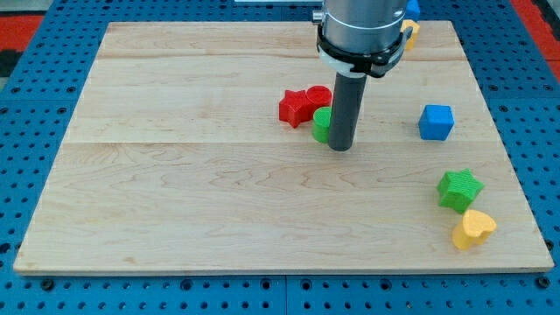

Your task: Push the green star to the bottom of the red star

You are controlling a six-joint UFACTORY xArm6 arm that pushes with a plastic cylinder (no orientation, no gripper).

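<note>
Desk (175, 175): a wide wooden board that filled most of the view; its left half and its whole lower middle were bare, so there was much room for sliding there.
Arm (359, 26): it came down from the view's top, and its thick body hid part of the desk's upper right, where a yellow block (409, 31) and a blue block (412, 7) were only partly visible.
Tool: the arm had none, only a rod, so nothing could be clenched or released; the tip (340, 147) rested on the desk, touching or just beside the right of a small green block (321, 125).
Green star (459, 189): it lay near the desk's right edge, low in the view, well apart from the tip, with a yellow heart (473, 228) just below it.
Red star (295, 107): it lay near the middle, with a red round block (318, 95) touching its right side.
Blue cube (436, 122): it stood alone between the centre group and the right edge.
Risk at the edge: little room was left to the right of the green star, so the tip would probably struggle to get behind it, and a bad push could send it or the heart off the desk.
Risk at the target: the small green block sat close to the place below the red star, so it could block the arrival or knock the red star away.
</note>
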